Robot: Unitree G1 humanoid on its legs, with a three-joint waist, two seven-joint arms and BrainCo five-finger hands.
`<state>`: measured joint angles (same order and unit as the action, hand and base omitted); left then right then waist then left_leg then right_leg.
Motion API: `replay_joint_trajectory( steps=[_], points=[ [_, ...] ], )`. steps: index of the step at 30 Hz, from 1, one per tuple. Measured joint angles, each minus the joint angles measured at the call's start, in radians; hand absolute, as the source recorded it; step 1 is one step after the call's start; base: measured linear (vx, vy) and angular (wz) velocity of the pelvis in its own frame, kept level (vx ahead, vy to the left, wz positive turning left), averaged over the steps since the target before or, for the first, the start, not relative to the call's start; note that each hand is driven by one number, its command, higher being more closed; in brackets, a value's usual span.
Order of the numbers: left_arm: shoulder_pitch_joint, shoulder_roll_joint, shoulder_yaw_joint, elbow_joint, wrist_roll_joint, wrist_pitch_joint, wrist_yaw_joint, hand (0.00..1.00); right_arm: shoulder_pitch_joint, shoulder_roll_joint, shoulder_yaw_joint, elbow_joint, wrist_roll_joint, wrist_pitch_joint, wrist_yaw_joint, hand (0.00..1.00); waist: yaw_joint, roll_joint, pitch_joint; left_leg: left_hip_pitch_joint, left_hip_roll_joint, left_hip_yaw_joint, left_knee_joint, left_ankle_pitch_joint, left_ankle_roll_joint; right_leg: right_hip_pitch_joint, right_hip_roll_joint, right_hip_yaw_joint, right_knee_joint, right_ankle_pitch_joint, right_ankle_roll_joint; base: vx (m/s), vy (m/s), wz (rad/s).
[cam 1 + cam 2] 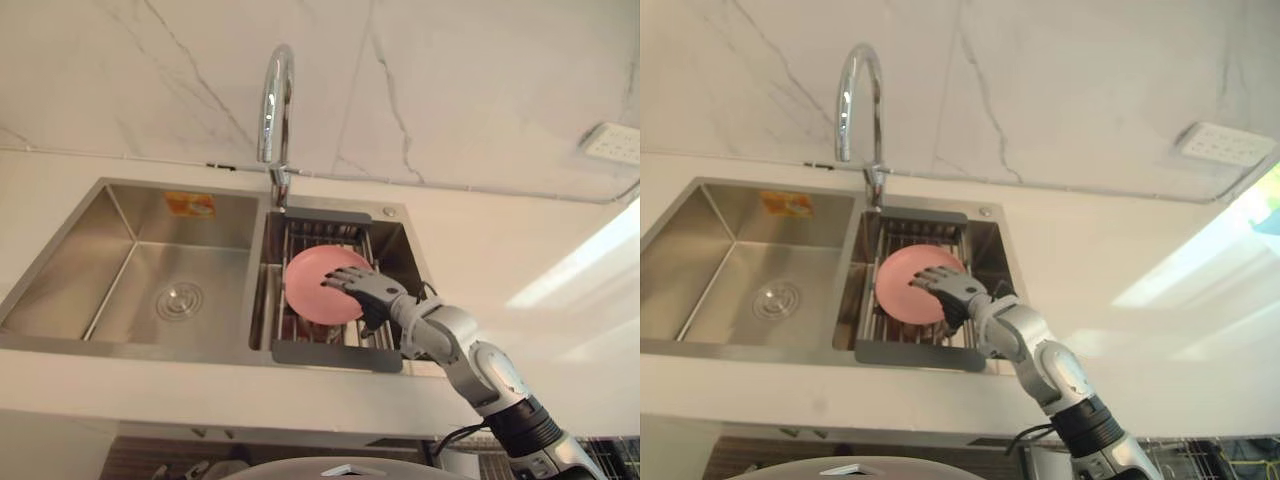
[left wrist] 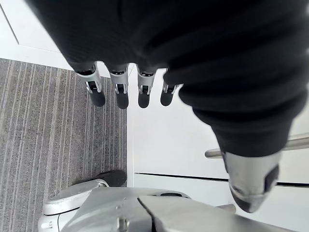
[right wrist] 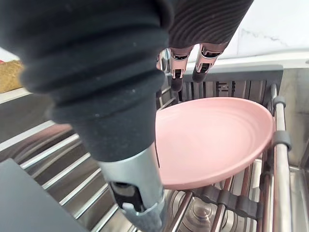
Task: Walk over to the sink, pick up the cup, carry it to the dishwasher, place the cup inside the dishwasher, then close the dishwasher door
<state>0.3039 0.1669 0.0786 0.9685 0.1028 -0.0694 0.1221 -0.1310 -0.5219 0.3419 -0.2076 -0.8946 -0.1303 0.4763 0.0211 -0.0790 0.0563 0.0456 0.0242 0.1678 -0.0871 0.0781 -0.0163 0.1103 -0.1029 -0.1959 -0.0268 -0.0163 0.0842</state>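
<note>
The right hand (image 1: 370,292) is reaching into the right basin of the stainless-steel double sink (image 1: 130,345). Its fingers (image 3: 176,79) are stretching straight across the pink round shallow dish (image 1: 305,295) — thumb apart at the near rim, nothing pinched. The dish is resting tilted on the dark-framed wire draining rack (image 1: 320,235), below the curved chrome tap (image 1: 272,100). The left hand (image 2: 119,94) is hanging by a white cabinet front (image 2: 164,145) — fingers straight and loose.

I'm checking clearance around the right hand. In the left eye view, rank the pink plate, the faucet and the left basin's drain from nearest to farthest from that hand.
1. Pink plate, on the rack, directly under the right hand.
2. Faucet, behind the rack, toward the robot's left.
3. Drain, in the left basin, farthest left.
</note>
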Motion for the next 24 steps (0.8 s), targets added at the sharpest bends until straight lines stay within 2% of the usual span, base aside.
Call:
replay_joint_trajectory(
  steps=[6, 12, 17, 24],
  points=[
    [-0.001, 0.011, 0.0, -0.016, 0.0, 0.006, -0.004, 0.0, -0.003, 0.002, 0.0, 0.082, -0.049, 0.01, -0.03, 0.0, 0.009, 0.01, 0.008, 0.002, -0.003, -0.005, 0.0, 0.0, 0.0, 0.013, -0.003, -0.009, -0.007, 0.005, 0.01, 0.02, -0.001, 0.03],
    [-0.003, 0.011, 0.0, -0.017, 0.0, 0.007, -0.004, 0.0, -0.039, 0.006, 0.0, 0.158, -0.097, 0.037, -0.075, 0.0, 0.009, 0.042, 0.031, 0.01, -0.006, -0.011, 0.0, 0.002, 0.003, 0.027, -0.005, -0.016, -0.011, 0.003, 0.015, 0.0, -0.002, 0.03],
    [-0.002, 0.011, -0.001, -0.022, 0.0, 0.007, -0.005, 0.0, -0.054, 0.051, 0.0, 0.231, -0.131, 0.049, -0.113, 0.0, 0.012, 0.034, 0.04, 0.007, -0.008, -0.025, 0.0, 0.001, 0.002, 0.029, -0.006, -0.033, -0.013, 0.001, 0.018, -0.01, -0.009, 0.08],
    [-0.002, 0.011, -0.002, -0.038, 0.0, 0.007, -0.005, 0.0, -0.062, 0.083, 0.001, 0.286, -0.175, 0.05, -0.174, 0.0, 0.013, 0.037, 0.046, 0.008, -0.014, -0.026, 0.0, -0.005, -0.003, 0.034, -0.014, -0.036, -0.013, -0.002, 0.021, 0.0, 0.001, 0.01]
  ],
)
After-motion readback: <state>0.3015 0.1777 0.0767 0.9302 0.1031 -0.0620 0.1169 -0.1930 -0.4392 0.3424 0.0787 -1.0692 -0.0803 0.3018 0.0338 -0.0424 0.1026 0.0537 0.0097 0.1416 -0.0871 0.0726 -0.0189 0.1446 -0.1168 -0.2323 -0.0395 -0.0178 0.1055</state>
